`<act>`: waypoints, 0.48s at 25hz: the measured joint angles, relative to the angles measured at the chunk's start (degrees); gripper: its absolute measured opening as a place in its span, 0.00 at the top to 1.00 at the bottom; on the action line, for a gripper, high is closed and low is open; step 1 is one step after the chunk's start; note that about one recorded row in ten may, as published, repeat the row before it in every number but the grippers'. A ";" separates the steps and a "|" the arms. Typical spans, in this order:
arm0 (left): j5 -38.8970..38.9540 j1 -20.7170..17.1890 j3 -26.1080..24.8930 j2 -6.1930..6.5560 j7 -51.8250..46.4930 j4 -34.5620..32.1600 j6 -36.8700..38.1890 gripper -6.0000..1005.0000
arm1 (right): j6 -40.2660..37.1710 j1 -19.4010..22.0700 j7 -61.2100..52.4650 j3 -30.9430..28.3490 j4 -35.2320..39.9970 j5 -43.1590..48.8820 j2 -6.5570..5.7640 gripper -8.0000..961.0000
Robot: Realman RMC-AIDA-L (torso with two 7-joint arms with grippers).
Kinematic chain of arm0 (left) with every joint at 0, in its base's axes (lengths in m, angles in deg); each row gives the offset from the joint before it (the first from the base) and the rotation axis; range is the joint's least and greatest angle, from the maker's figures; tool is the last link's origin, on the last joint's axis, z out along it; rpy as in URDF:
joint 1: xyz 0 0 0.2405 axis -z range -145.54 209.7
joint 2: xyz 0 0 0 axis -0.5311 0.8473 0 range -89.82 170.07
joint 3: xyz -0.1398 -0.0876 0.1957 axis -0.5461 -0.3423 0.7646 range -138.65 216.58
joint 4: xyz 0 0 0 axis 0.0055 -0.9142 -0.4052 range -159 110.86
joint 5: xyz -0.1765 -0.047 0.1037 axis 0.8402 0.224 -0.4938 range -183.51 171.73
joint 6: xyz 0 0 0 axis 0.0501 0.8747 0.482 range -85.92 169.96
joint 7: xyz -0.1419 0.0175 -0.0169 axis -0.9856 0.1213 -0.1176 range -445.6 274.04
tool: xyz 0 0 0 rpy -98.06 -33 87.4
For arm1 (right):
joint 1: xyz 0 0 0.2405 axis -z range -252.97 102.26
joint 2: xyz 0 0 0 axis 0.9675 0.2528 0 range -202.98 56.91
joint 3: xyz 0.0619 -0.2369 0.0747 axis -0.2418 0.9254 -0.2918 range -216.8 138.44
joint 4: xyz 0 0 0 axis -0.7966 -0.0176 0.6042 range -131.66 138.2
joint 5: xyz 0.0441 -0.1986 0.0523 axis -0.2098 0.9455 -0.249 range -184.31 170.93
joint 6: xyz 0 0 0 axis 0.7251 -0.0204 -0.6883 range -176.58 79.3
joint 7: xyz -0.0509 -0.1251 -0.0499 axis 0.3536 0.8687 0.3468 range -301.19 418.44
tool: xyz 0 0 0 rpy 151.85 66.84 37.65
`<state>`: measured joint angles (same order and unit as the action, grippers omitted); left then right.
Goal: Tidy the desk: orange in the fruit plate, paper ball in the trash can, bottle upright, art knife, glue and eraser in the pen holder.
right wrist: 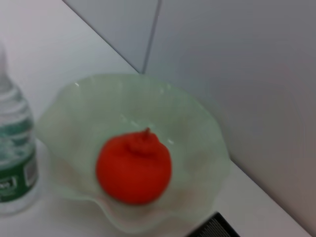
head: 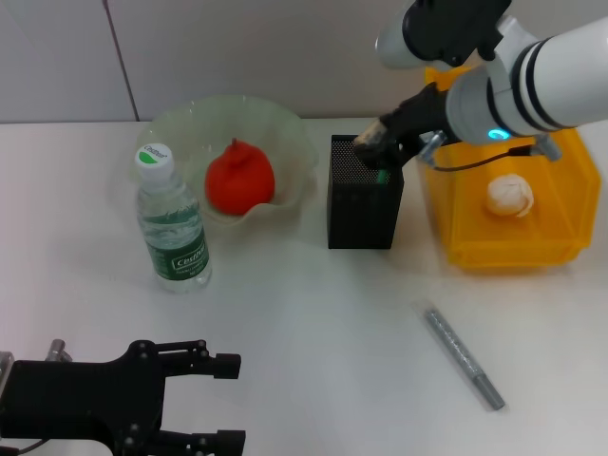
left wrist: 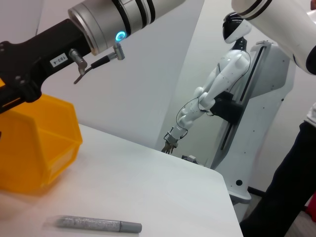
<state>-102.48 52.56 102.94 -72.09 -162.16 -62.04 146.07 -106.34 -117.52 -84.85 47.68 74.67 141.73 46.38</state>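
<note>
An orange (right wrist: pixel 134 167) sits in a pale green plate (right wrist: pixel 197 123) with a wavy rim, resting a little off the middle of its bowl, its short stem pointing up. The plate stands on a white counter (right wrist: pixel 54 44), close to a grey wall (right wrist: pixel 237 59) with a thin vertical seam. Beside the plate, near but apart from its rim, a clear bottle (right wrist: pixel 15 158) with a green label stands upright, only partly visible. A dark mesh corner (right wrist: pixel 215 228) shows at the picture's edge, just beside the plate.
</note>
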 joint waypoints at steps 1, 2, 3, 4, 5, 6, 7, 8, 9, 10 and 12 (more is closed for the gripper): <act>0.00 0.00 0.00 -0.04 0.00 0.00 0.00 0.17 | 0.00 0.00 0.00 0.00 0.00 0.00 0.00 0.41; 0.00 0.00 0.00 -0.09 0.00 0.00 0.00 0.17 | 0.20 0.01 0.61 -0.01 -0.26 -0.84 0.00 0.40; 0.00 0.00 0.00 -0.15 0.00 0.00 0.00 0.17 | 0.24 -0.06 0.98 -0.08 -0.52 -1.33 -0.01 0.40; 0.00 0.00 0.00 -0.19 0.00 0.00 0.00 0.17 | 0.29 -0.16 1.15 -0.13 -0.74 -1.58 -0.01 0.40; 0.00 -0.01 0.00 -0.20 0.00 0.00 0.00 0.17 | 0.33 -0.27 1.17 -0.15 -0.96 -1.60 -0.02 0.39; 0.00 -0.03 0.00 -0.22 0.00 0.00 0.00 0.17 | 0.35 -0.31 1.18 -0.14 -1.05 -1.61 -0.02 0.39; 0.00 -0.07 0.00 -0.22 -0.01 0.00 0.01 0.17 | 0.37 -0.34 1.17 -0.12 -1.09 -1.60 -0.03 0.39; 0.00 -0.11 0.00 -0.22 -0.03 0.00 0.01 0.17 | 0.37 -0.34 1.10 -0.13 -1.03 -1.58 -0.03 0.38; 0.00 -0.14 0.00 -0.22 -0.05 0.00 0.03 0.17 | 0.18 -0.28 0.90 -0.19 -0.80 -1.52 -0.03 0.38; 0.00 -0.17 0.00 -0.22 -0.05 0.00 0.06 0.17 | -0.18 -0.17 0.65 -0.32 -0.37 -1.46 -0.05 0.35; 0.00 -0.16 0.00 -0.19 -0.06 0.00 0.15 0.17 | -2.61 0.21 -0.12 -0.58 1.53 -1.29 -0.10 0.30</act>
<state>-102.48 52.40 102.95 -72.28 -162.22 -62.03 146.22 -108.96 -117.31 -84.97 47.10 76.21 140.44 46.28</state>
